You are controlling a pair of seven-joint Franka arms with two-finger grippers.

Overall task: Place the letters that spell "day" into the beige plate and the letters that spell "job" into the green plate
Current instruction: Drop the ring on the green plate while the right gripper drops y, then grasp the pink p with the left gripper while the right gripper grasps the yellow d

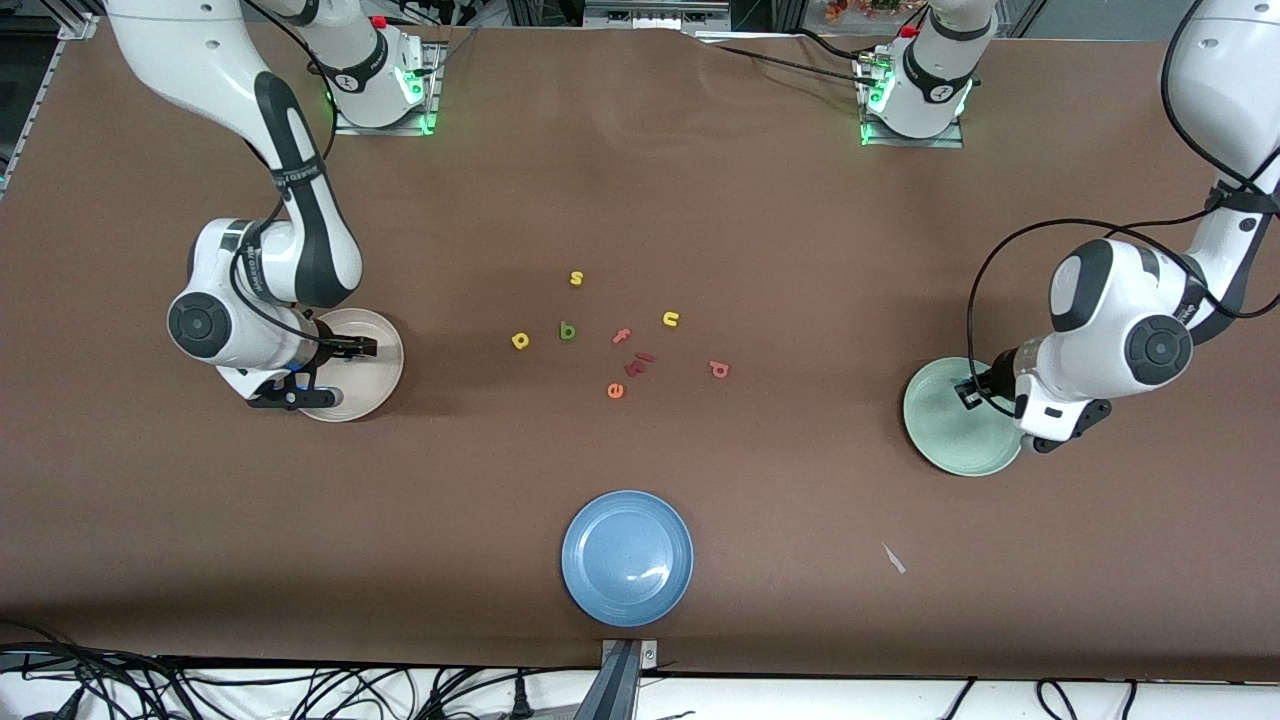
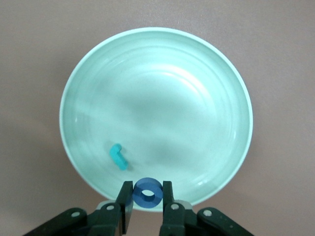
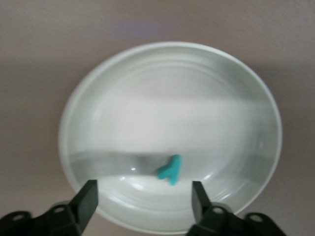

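Note:
My left gripper hangs over the green plate, shut on the blue "o". A teal "j" lies in that plate. My right gripper stands open over the beige plate, where the teal "y" lies free between the spread fingers. In the front view the right gripper is over the beige plate and the left gripper over the green plate. On the mid-table lie the yellow looped letter, the dark green letter and the pinkish-red loop-and-stem letter.
Among those letters also lie a yellow "s", a yellow "u", a pink "f", dark red bits and an orange "e". A blue plate sits near the front edge.

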